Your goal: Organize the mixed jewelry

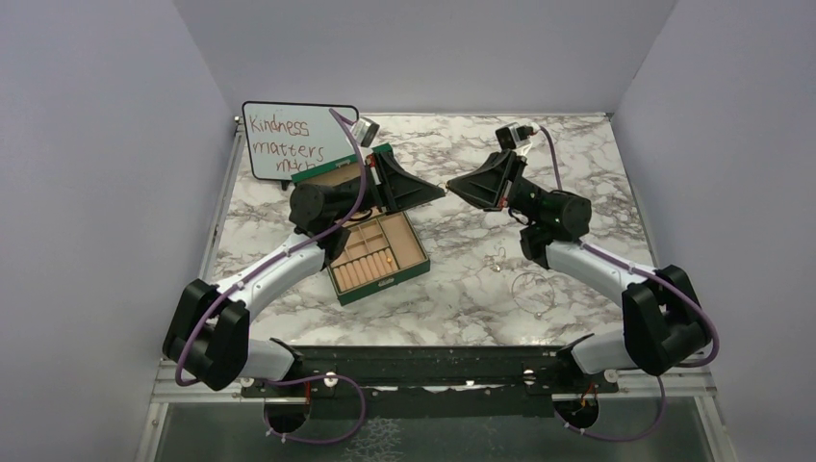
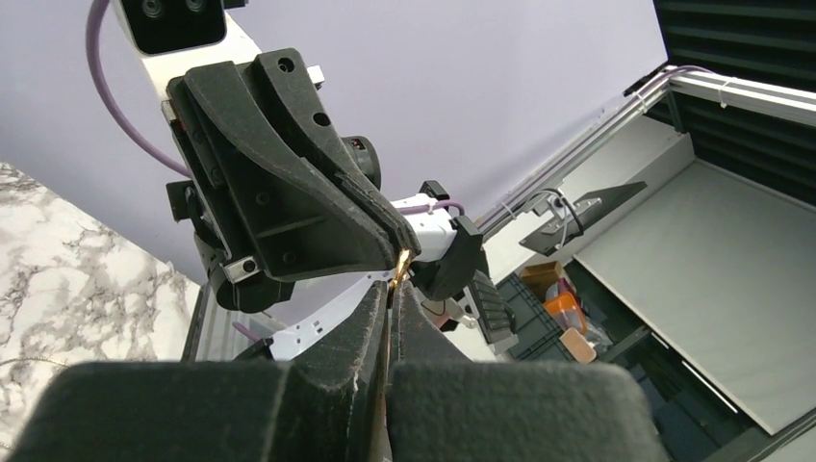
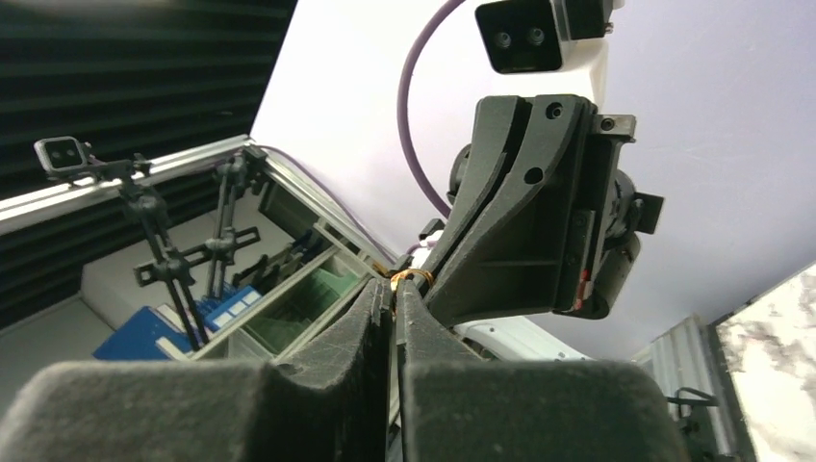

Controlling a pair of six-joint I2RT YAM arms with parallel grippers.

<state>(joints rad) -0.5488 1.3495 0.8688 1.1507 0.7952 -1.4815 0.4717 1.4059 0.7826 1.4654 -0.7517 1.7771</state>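
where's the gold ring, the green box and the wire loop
gold ring [image 3: 412, 277]: right wrist, its top arc
green box [image 1: 385, 286]: top external, front wall
wire loop [image 1: 514, 285]: top external, left arc

Both arms are built the same way. The left arm [image 1: 274, 268] and the right arm [image 1: 592, 265] have smooth white tubes as links, and at each joint there is a bulky black housing [image 1: 207, 327]. A thin purple cable [image 2: 94, 29] runs on the outside of each arm. The black base rail [image 1: 433, 364] has small bright bolts. The left pincer [image 1: 439, 190] and the right pincer [image 1: 456, 185] are matte black wedges with ribs and recessed screws [image 2: 286, 65]. Their fingers [image 2: 327, 385] look rough, a little like foam. On each wrist sits a white camera block [image 3: 539, 34] with a dark face and two lenses.
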